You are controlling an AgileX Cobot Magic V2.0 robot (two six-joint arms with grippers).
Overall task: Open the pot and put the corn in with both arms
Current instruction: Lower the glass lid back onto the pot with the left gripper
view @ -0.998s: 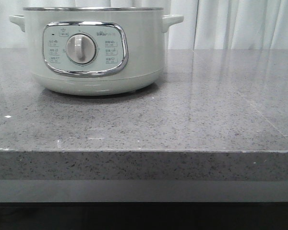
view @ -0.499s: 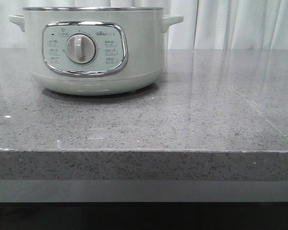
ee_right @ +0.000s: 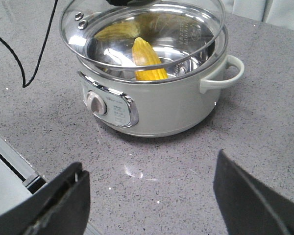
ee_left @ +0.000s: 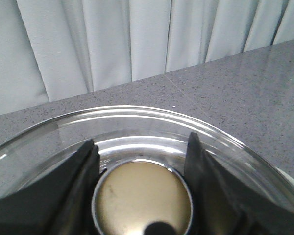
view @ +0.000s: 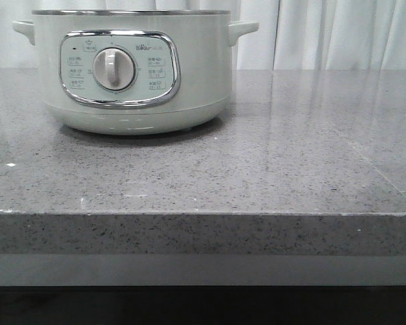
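Left end effector (ee_left: pixel 142 161) grips glass lid (ee_right: pixel 142 34) over pot (ee_right: pixel 157 98); corn (ee_right: pixel 147 61) inside.

Pot (view: pixel 132 71) control panel (view: pixel 120 69) carried a "Bear" brand mark to the upper right of the dial (view: pixel 114 69). Small labels around the dial were too small to read.
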